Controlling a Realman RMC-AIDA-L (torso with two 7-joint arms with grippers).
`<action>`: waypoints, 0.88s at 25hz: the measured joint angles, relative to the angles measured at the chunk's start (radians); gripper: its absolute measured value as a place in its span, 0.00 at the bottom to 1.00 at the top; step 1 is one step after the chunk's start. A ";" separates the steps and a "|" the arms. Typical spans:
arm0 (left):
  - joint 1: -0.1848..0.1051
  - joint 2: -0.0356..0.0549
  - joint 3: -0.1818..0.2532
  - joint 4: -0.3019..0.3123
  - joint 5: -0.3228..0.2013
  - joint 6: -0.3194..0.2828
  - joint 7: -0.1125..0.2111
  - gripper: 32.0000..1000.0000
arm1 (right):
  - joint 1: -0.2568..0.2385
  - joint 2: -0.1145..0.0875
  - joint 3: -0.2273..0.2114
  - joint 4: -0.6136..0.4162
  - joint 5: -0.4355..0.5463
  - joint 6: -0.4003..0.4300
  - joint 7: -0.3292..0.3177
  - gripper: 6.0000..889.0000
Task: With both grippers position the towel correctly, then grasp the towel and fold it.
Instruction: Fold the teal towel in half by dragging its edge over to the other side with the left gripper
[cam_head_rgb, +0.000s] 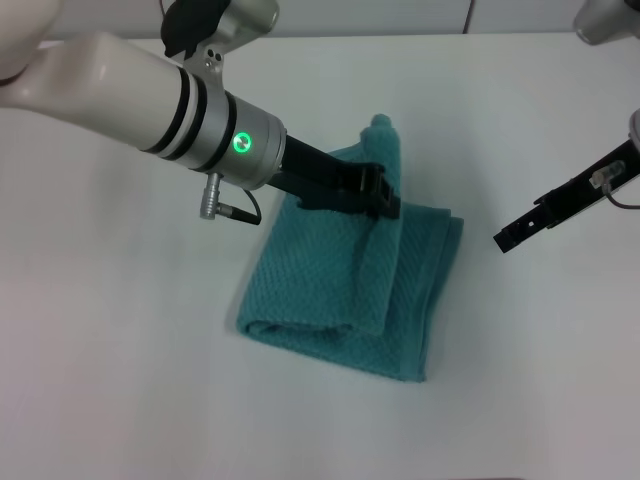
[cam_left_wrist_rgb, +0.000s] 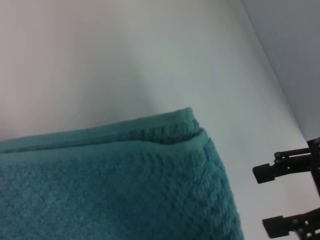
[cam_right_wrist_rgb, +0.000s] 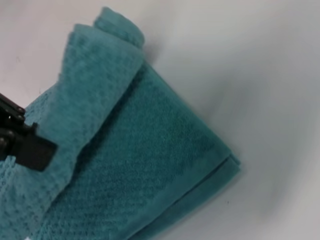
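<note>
The teal towel (cam_head_rgb: 335, 285) lies folded in the middle of the white table, with a narrower ridge of cloth doubled over its top and rolled up at the far end. My left gripper (cam_head_rgb: 384, 197) reaches in from the upper left and is shut on that ridge near the towel's far right part. One of its black fingers (cam_right_wrist_rgb: 31, 152) shows resting on the fold in the right wrist view. My right gripper (cam_head_rgb: 508, 238) hovers to the right of the towel, apart from it. Its two fingertips stand open (cam_left_wrist_rgb: 272, 199) with nothing between them.
The white table (cam_head_rgb: 120, 350) spreads around the towel on all sides. Its far edge meets a grey wall (cam_head_rgb: 400, 15) at the back. The bulky left forearm (cam_head_rgb: 150, 90) hangs over the table's far left part.
</note>
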 joint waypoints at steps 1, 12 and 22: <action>-0.001 0.0003 0.000 0.000 -0.006 0.004 0.005 0.04 | 0.000 0.000 0.000 0.000 0.000 0.000 0.000 0.96; 0.005 0.0043 -0.006 -0.004 -0.075 0.015 0.044 0.35 | -0.001 -0.002 0.000 -0.002 0.000 0.000 0.000 0.96; 0.004 0.0140 -0.071 0.004 -0.034 0.064 0.039 0.78 | -0.009 -0.008 0.000 -0.001 0.000 0.000 0.000 0.96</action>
